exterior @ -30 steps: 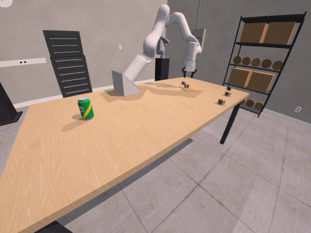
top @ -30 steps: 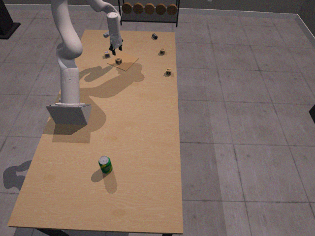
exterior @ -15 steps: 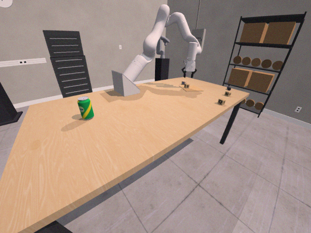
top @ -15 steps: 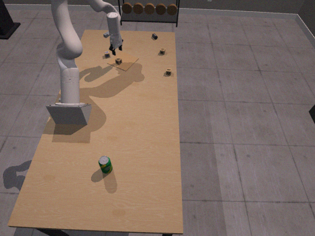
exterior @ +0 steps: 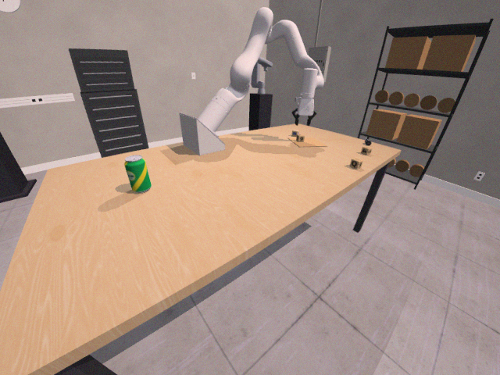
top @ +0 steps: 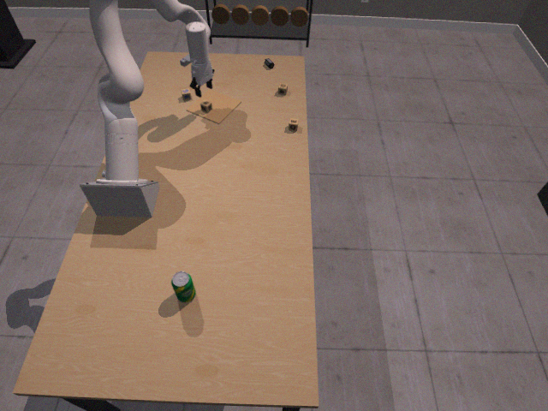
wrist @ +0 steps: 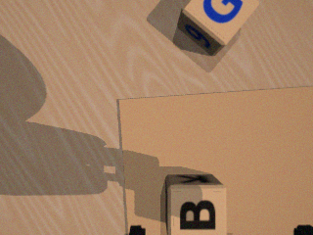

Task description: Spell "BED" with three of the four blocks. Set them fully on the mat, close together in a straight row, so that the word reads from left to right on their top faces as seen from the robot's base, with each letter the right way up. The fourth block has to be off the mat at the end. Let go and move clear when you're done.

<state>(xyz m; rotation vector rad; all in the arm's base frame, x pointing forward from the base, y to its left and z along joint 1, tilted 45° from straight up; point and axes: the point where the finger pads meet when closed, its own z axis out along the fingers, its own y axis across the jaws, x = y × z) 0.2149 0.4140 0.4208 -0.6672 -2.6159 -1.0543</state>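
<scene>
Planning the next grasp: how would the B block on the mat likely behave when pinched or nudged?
The pale cube block with a black B looks rigid with flat faces, so it should probably slide, not roll. It sits near the edge of the thin tan mat, so a nudge might push it off. The open pincer hangs above it.
</scene>
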